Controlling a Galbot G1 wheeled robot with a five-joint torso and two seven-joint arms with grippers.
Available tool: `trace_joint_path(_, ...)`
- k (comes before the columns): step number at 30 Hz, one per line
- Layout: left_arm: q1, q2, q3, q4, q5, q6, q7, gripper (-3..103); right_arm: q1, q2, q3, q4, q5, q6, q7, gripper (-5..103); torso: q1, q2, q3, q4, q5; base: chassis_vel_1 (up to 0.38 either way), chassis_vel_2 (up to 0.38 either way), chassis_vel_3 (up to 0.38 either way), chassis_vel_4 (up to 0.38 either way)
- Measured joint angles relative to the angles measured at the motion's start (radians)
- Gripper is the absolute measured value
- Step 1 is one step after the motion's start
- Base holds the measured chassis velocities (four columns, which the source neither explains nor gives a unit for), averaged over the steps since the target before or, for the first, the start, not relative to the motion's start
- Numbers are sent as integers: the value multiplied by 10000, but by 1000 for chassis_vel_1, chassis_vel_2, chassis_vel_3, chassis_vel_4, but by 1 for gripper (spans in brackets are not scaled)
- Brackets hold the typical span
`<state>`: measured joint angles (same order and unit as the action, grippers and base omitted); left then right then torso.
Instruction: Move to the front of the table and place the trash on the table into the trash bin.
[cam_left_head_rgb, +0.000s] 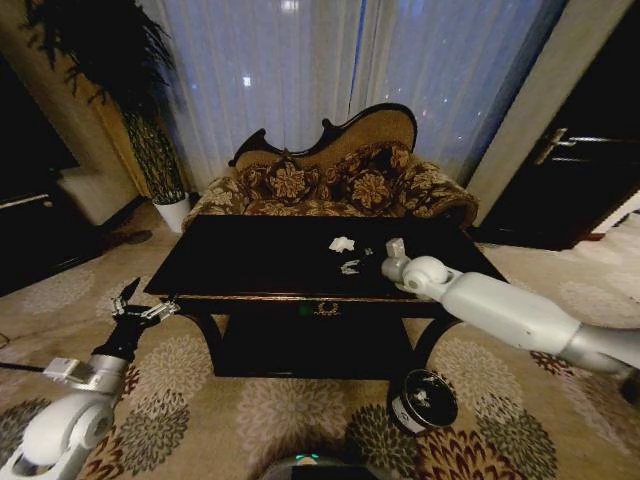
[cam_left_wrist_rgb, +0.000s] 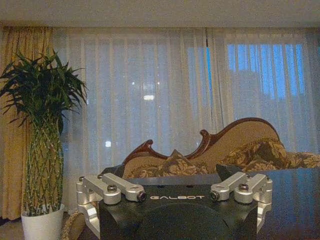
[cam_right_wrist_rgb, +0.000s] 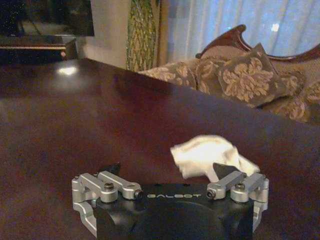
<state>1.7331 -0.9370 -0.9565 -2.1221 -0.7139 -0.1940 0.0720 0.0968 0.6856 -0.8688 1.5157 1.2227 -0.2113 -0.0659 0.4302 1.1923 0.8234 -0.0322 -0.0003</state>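
The glossy black table (cam_left_head_rgb: 260, 262) with gold trim stands in front of me. A white paper lump (cam_left_head_rgb: 342, 243) lies on its right half. My right gripper (cam_left_head_rgb: 393, 250) hovers low over the table just right of it. In the right wrist view it (cam_right_wrist_rgb: 167, 170) is open, with a crumpled white lump (cam_right_wrist_rgb: 210, 152) close in front of one finger. The dark round trash bin (cam_left_head_rgb: 422, 400) with a white label band stands on the carpet by the table's front right leg. My left gripper (cam_left_head_rgb: 137, 303) is open, off the table's front left corner.
A patterned sofa (cam_left_head_rgb: 335, 185) stands behind the table before white curtains. A tall plant in a white pot (cam_left_head_rgb: 160, 165) is at the back left, also in the left wrist view (cam_left_wrist_rgb: 44, 150). Dark cabinet (cam_left_head_rgb: 30, 215) at left; patterned carpet (cam_left_head_rgb: 300, 420) around the table.
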Motion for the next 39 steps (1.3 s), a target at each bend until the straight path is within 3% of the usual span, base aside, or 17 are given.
trace_joint_path(12,0,0,0,0,0,1,0,100,421,1101,-225,-1291,-252,149,-197,100,0,-1,0,0,2,0,0,0,0)
trace_joint_path(21,0,0,0,0,-1,0,0,100,530,1365,-329,-1915,-416,253,-432,103,0,0,0,-2,3,0,0,0,0)
trace_joint_path(25,0,0,0,0,0,0,0,100,471,1429,-333,-2036,-504,318,-481,99,0,0,0,-2,2,0,0,0,0)
trace_joint_path(28,0,0,0,0,0,0,0,100,330,1490,-291,-2087,-600,395,-500,85,0,0,-1,-2,3,0,0,0,0)
trace_joint_path(31,0,0,0,0,0,0,0,100,261,1499,-243,-2091,-641,429,-500,80,0,0,-1,-2,4,0,0,0,0)
trace_joint_path(34,-1,0,0,0,0,0,0,100,178,1472,-146,-2050,-653,470,-482,63,0,0,-1,-2,3,0,0,0,0)
trace_joint_path(37,0,0,0,0,0,0,0,100,176,1446,-120,-2012,-652,476,-471,58,0,0,-1,-2,2,0,0,0,0)
trace_joint_path(39,0,0,0,0,0,0,0,100,185,1415,-89,-1970,-637,477,-453,47,0,0,-1,-1,3,0,0,0,0)
